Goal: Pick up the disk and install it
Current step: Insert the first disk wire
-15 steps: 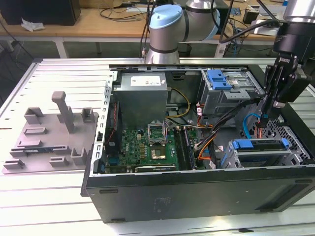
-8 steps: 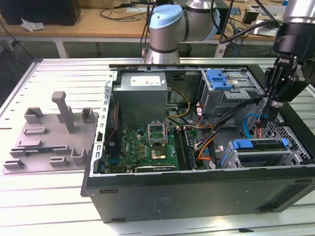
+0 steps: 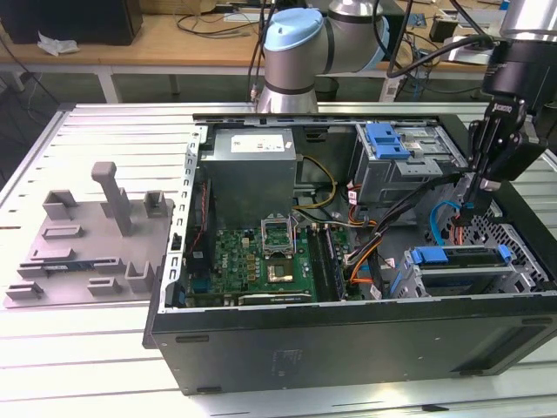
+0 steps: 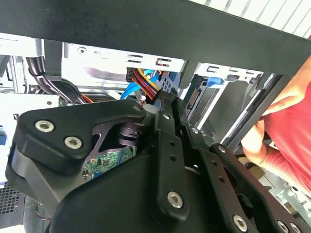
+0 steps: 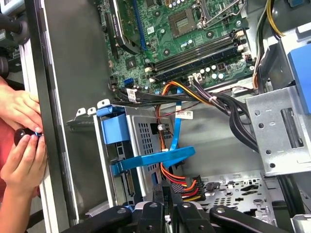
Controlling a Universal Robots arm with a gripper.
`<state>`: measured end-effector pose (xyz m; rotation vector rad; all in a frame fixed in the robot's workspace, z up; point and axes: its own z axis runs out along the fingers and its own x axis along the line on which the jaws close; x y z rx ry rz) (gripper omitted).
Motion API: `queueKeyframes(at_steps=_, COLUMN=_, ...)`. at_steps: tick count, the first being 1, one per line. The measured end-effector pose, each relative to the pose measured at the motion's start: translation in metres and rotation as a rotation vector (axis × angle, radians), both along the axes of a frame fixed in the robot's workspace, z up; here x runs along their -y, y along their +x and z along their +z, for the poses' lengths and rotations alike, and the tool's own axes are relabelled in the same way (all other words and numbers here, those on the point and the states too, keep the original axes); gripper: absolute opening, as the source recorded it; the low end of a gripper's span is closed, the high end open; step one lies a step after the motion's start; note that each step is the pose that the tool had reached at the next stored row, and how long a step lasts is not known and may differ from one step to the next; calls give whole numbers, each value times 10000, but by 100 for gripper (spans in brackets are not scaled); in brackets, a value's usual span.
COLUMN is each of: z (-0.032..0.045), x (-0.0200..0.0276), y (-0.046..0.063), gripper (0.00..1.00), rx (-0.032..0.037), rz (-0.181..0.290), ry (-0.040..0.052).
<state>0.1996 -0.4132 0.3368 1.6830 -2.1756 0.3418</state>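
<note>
My gripper hangs inside the open computer case, at the exterior view's right; its jaws are nearly shut; the disk sits on edge in a drive bay near it, blue frame uppermost; a person's hand touches the case wall.

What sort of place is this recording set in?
Probably a robotics lab workbench for computer assembly: an open black computer case on a slotted silver metal table, a grey plastic fixture plate beside it, cable-strewn wooden desks behind.
</note>
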Motion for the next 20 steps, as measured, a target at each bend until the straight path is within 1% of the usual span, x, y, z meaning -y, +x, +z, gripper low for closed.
queueKeyframes(at_steps=2, z=9, x=3, y=-37, gripper=17, rx=12, rz=77, ry=12)
queueKeyframes(at_steps=4, z=27, x=4, y=-40, gripper=17, rx=25, rz=124, ry=47)
queueKeyframes(at_steps=5, z=42, x=5, y=-42, gripper=17, rx=39, rz=163, ry=79)
queueKeyframes(at_steps=6, z=57, x=10, y=-43, gripper=17, rx=63, rz=211, ry=152)
queueKeyframes(at_steps=7, z=70, x=23, y=-46, gripper=17, rx=100, rz=269, ry=361)
queueKeyframes(at_steps=8, z=81, x=41, y=-53, gripper=17, rx=113, rz=305, ry=525)
queueKeyframes(at_steps=10, z=87, x=87, y=-71, gripper=17, rx=116, rz=337, ry=618)
queueKeyframes(at_steps=12, z=90, x=119, y=-82, gripper=17, rx=118, rz=352, ry=652)
queueKeyframes(at_steps=14, z=93, x=170, y=-99, gripper=17, rx=121, rz=377, ry=709)
queueKeyframes(at_steps=16, z=95, x=202, y=-106, gripper=17, rx=123, rz=393, ry=752)
queueKeyframes(at_steps=17, z=99, x=228, y=-110, gripper=17, rx=127, rz=405, ry=796)
queueKeyframes(at_steps=18, z=101, x=243, y=-112, gripper=17, rx=131, rz=412, ry=828)
queueKeyframes(at_steps=20, z=108, x=274, y=-114, gripper=17, rx=144, rz=433, ry=949)
